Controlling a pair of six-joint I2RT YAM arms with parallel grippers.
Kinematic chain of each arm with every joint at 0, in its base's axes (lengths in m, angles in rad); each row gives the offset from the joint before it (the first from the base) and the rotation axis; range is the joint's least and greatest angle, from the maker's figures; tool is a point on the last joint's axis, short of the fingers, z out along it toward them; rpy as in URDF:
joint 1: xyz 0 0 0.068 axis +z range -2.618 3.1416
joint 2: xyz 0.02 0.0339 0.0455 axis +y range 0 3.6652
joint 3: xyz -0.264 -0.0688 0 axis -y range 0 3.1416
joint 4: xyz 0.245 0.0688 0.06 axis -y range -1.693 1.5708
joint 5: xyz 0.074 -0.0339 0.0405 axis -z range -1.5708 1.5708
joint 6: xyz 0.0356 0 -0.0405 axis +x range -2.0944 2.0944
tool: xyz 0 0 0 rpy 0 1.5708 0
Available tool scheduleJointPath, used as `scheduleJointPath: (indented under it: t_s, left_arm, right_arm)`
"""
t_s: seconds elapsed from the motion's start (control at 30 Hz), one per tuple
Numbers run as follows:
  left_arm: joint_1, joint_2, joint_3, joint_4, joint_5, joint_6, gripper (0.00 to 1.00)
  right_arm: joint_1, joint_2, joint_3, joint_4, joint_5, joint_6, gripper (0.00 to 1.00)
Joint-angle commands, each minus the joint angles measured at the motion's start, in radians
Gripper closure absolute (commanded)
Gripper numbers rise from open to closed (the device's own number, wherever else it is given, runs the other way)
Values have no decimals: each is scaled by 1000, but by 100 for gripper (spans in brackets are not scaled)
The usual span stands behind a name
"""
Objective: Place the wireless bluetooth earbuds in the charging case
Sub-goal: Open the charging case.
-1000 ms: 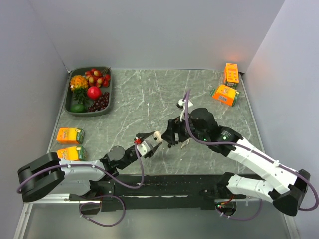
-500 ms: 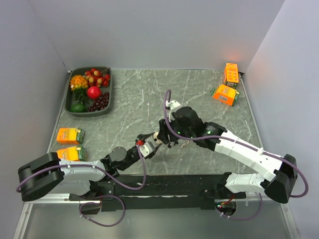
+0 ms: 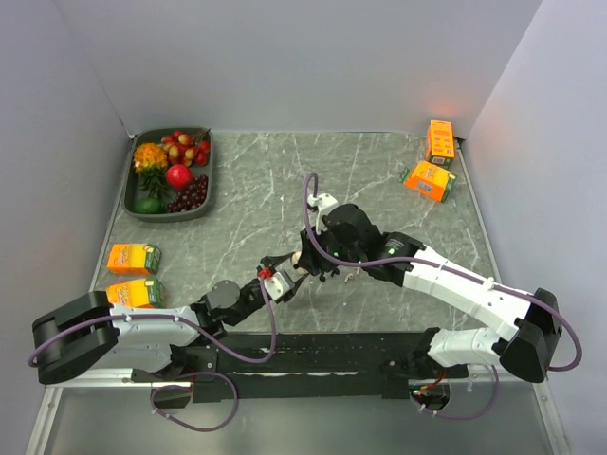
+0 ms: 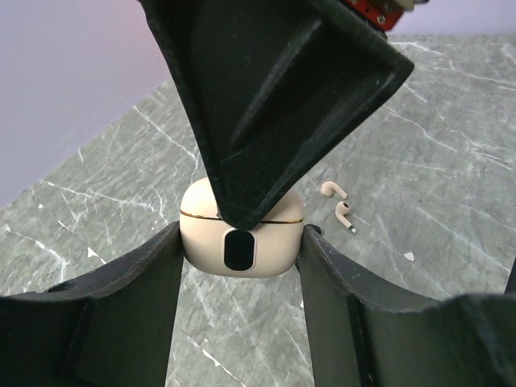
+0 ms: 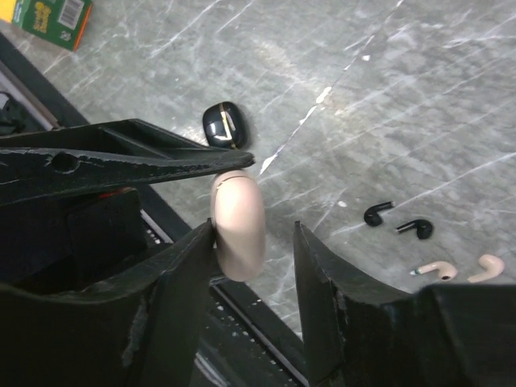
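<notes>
Gripping a rounded beige plastic charging case [image 4: 201,242] by its two sides, the left gripper [image 4: 242,242] has both jaws pressed against it above the grey marbled table [image 3: 379,171]; the right gripper [image 5: 254,234] straddles the same case with jaws apart, one finger touching it and the other clear; two tiny black plastic earbuds [image 5: 376,214] lie on the table just beside two beige earbuds [image 5: 435,269]; a glossy black case [image 5: 224,123] lies well apart from them.

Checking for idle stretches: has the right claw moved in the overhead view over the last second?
Yes. The right claw has shifted left, away from the orange cartons in the far right corner, and now sits right against the left claw.
</notes>
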Motion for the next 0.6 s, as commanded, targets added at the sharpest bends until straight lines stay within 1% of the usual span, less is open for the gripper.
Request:
scheduleJointPath:
  t_s: [0.0, 0.17, 0.2, 0.27, 0.3, 0.37, 0.4, 0.5, 0.57]
  left_arm:
    - [-10, -22, 25, 32, -14, 10, 99]
    - [-15, -27, 19, 39, -19, 7, 99]
    - [-13, -29, 17, 47, -22, 7, 99]
    - [-15, -32, 7, 59, -28, 4, 99]
    - [-16, -36, 0, 67, -30, 2, 99]
    - [-18, -41, -16, 98, -33, -4, 99]
    - [-16, -45, -20, 104, -36, -6, 99]
    - [-18, -61, -33, 130, -40, -7, 99]
    - [-21, -71, -44, 145, -40, -10, 99]
  right_arm:
    - [12, 9, 49, 32, -14, -9, 54]
    - [12, 6, 43, 34, -14, -5, 64]
    - [12, 5, 40, 34, -9, -2, 69]
    - [10, -6, 37, 34, -2, -3, 76]
    - [10, -9, 37, 32, 0, -2, 82]
    - [12, -21, 32, 32, 0, 2, 86]
    - [10, -24, 31, 32, 0, 3, 92]
    - [7, -37, 26, 37, -14, 9, 100]
    - [0, -43, 23, 40, -41, 14, 100]
